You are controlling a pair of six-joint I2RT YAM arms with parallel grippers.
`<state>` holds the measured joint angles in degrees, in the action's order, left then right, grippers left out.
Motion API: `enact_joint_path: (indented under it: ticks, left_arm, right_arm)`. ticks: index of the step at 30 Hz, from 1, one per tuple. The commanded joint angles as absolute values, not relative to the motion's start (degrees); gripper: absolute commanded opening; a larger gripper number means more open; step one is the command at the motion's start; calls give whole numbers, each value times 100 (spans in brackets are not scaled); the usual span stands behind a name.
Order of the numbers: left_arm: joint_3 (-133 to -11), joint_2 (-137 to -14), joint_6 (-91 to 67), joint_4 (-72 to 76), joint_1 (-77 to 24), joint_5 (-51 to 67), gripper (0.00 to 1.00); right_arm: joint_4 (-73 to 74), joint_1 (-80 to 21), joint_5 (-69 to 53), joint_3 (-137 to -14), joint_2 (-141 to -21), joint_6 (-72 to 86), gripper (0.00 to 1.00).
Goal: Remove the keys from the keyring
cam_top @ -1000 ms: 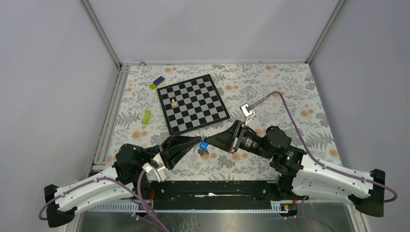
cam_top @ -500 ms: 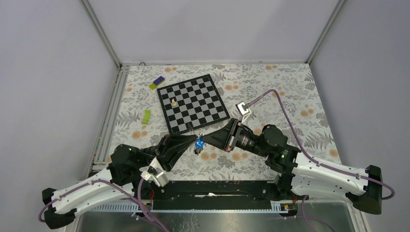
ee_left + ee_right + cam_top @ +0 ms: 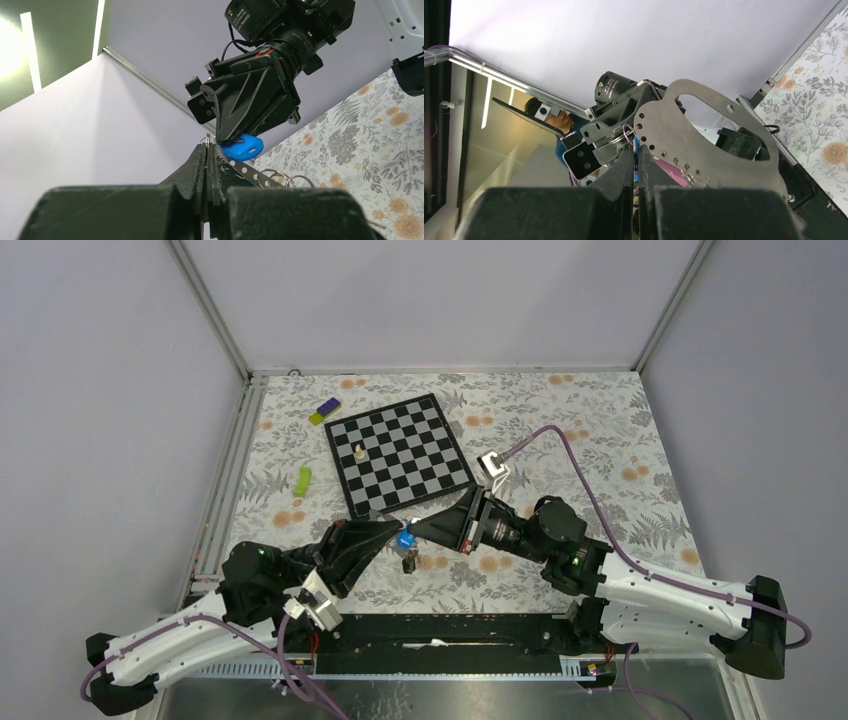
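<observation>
Top external view: two arms meet nose to nose over the near part of the flowered counter (image 3: 600, 440), just in front of the chessboard (image 3: 400, 453), with the left gripper (image 3: 390, 533) and the right gripper (image 3: 418, 531) almost touching. Seen from the left wrist, the left gripper's fingers are pressed together on the thin wire of the keyring (image 3: 206, 140), a small loop of which shows above their tips. The right gripper is clamped on the blue tag (image 3: 406, 539) just beside it. The keys (image 3: 410, 562) appear as a small dark cluster just below the meeting point; whether they hang free or rest on the counter cannot be told. The step in hand looks like the two-handed hold that steadies the ring before a key is worked off, and no key appears to have come away yet. The next move likely calls for one gripper to hold the ring firm while the other lets go, takes a single key and slides it round the coil to the wire's end, a fine job in which the thin ring could easily slip or twist.
</observation>
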<state>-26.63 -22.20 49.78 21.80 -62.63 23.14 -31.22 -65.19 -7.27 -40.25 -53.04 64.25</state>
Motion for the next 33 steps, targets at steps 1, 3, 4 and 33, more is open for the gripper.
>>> enact_joint_path:
  ticks: [1,3,4,33]
  left_arm:
    - [-2923,-2055,5127,2456,-6284,2788,0]
    - [-2965,-2037,5131,2354,-6284,2768,0]
    - [-2962,-2026,5130,2340,-6284,2739,0]
    - [-2778,-1765,5019,2461,-6284,2001,0]
  right_arm:
    - [-3226,-6451,-686,-4218,-5420,6631,0]
    - [-3217,-6451,-791,-4219,-5445,6668,0]
    - [-3217,-6451,-845,-4221,-5454,6670,0]
    - [-3182,-6456,-1137,-3986,-4998,6357,0]
